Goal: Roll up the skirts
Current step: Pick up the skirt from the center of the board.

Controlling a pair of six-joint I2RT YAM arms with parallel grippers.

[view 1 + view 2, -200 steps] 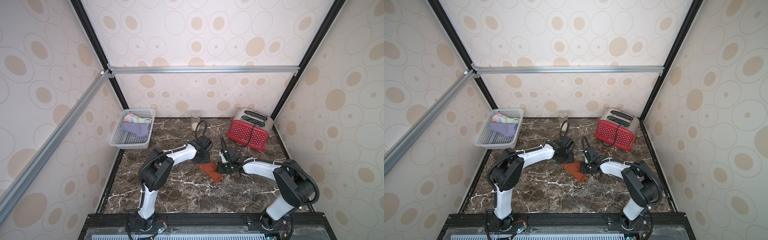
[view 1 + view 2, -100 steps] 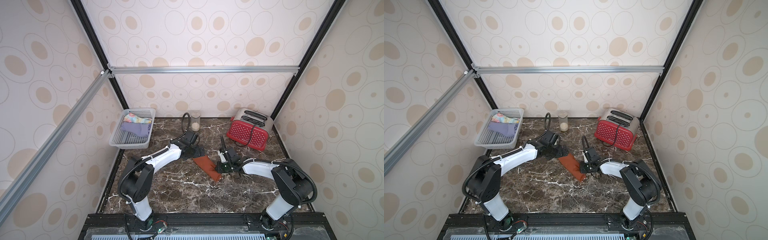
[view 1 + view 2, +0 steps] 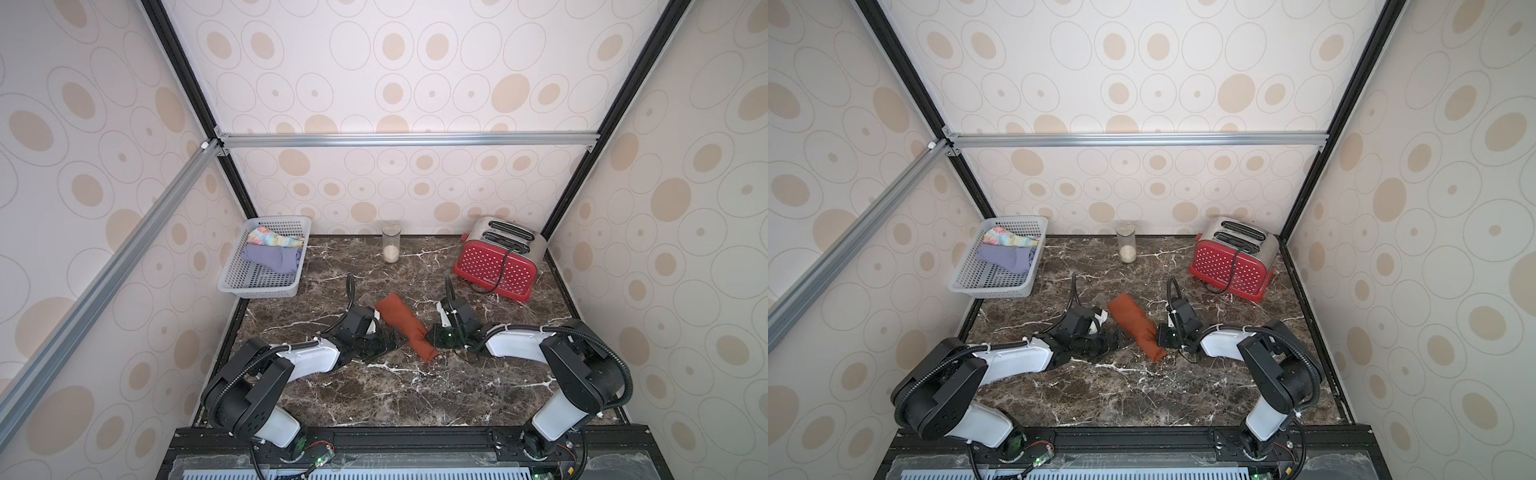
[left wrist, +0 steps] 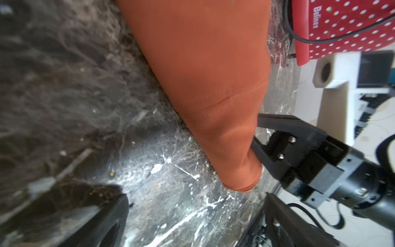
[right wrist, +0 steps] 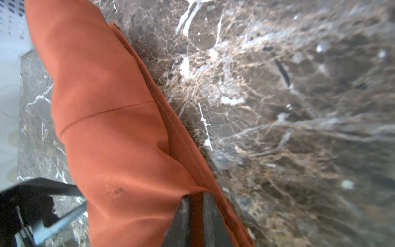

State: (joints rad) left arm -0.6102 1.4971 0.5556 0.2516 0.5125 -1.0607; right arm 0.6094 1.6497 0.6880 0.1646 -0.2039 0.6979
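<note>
The rust-orange skirt (image 3: 405,328) lies on the bench (image 3: 395,395) as a loose roll, out from the basket (image 3: 232,286) toward the middle. The lavender skirt (image 3: 274,257) and floral skirt (image 3: 270,237) sit inside that basket. The right end effector (image 3: 432,336) is nearly shut, pinching the stitched hem at the roll's end farther from the basket. The left end effector (image 3: 390,340) stands wide open beside the roll, holding nothing. The cloth looks light, soft and limp, so the roll would likely slacken if released. Hems and thick folds seem the surest places to grip.

Soft, even brightness fills both top views; wrist views blur up close, with glare on the tabletop (image 4: 149,149).
</note>
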